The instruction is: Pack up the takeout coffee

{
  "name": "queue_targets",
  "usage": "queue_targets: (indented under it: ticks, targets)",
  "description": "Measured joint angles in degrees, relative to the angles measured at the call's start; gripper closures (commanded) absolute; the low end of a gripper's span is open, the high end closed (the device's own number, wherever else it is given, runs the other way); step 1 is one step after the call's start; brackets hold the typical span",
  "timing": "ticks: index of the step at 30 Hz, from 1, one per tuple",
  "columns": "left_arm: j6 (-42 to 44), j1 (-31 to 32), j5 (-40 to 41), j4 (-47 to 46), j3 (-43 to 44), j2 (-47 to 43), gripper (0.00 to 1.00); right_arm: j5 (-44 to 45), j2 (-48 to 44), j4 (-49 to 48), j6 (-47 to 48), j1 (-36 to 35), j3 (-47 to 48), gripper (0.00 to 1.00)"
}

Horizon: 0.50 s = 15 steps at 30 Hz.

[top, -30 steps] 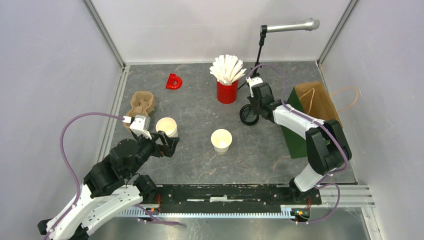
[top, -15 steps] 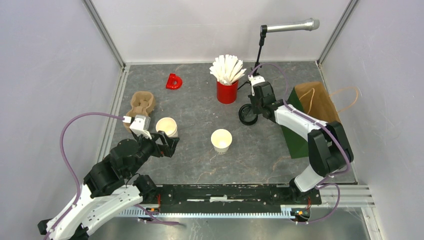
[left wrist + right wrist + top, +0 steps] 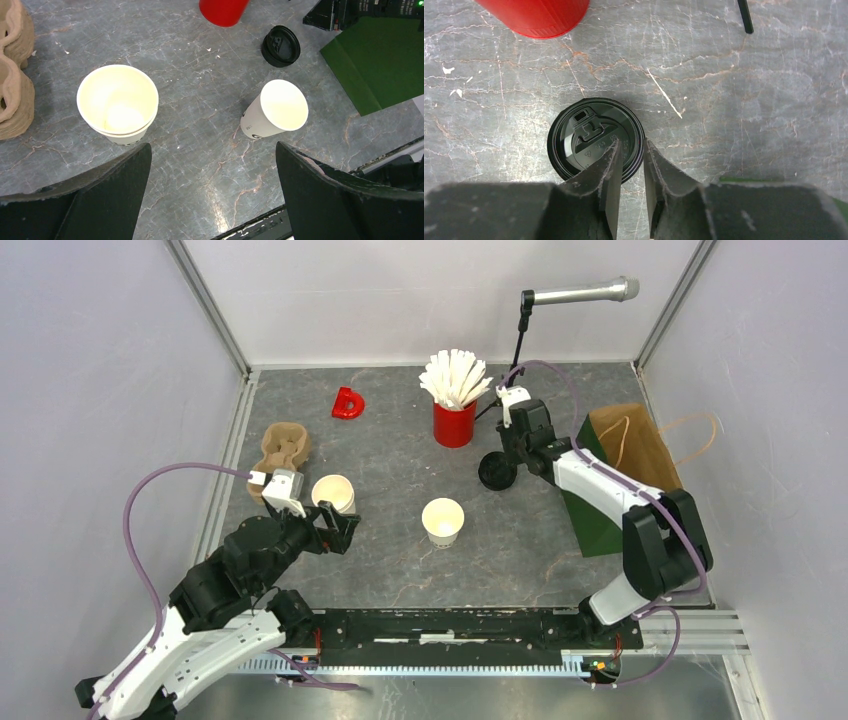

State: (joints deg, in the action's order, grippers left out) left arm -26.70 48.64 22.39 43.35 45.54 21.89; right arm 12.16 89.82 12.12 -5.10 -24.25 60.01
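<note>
I log: left cup [image 3: 333, 492] at centre-left and mid cup [image 3: 442, 520] at centre, judged light, crushable, best held low on the wall; lid [image 3: 589, 135] right of centre, likely stiff, slick, taken by rim; left claw [image 3: 212, 150] wide open, right claw [image 3: 630, 145] barely parted above that lid.

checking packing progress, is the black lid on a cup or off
Off. The black lid lies flat on the table; the left cup and the middle cup stand uncovered.

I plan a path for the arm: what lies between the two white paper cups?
Nothing but bare table between the cup by the carrier and the central cup; the left wrist view shows this clearly.
</note>
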Motion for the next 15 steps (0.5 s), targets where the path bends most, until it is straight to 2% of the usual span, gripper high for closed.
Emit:
queue_targets:
  ticks: [4,12,15]
  targets:
    - [0.0,0.0,0.0,0.1,0.0,0.0,0.00,-1.5,0.8,-1.6,2.0,0.0,0.0,0.64]
    - [0.0,0.0,0.0,0.1,0.0,0.0,0.00,-3.2,3.7,-2.3,2.3,-0.2,0.0,0.66]
    - [0.0,0.0,0.0,0.1,0.0,0.0,0.00,-3.6,3.7,-4.4,0.5,-1.0,-0.5,0.63]
